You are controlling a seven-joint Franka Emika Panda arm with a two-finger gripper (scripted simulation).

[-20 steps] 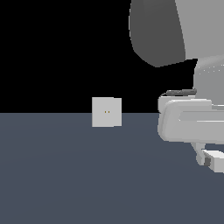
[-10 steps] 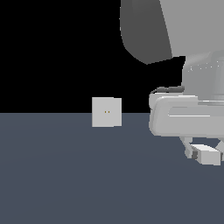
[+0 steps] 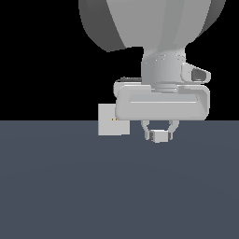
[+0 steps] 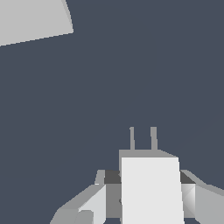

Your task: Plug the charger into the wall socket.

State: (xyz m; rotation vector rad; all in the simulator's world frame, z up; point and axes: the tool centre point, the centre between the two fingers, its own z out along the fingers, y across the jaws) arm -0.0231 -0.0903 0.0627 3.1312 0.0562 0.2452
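The charger (image 3: 159, 136) is a small off-white block held between my gripper's (image 3: 159, 134) fingers, lifted off the floor. In the wrist view the charger (image 4: 151, 188) shows two thin prongs pointing away from the hand, with the gripper (image 4: 148, 199) shut on its sides. The wall socket (image 3: 108, 120) is an upright off-white square block with two tiny orange-brown holes, standing to the exterior view's left of the charger and partly covered by the hand. A corner of the wall socket (image 4: 33, 19) shows in the wrist view, well off the line of the prongs.
The dark grey floor (image 3: 70, 186) spreads under everything. The large grey arm body (image 3: 149, 23) fills the upper part of the exterior view.
The arm has swung toward the exterior view's left and lifted, carrying the charger from the far right edge to just right of the wall socket.
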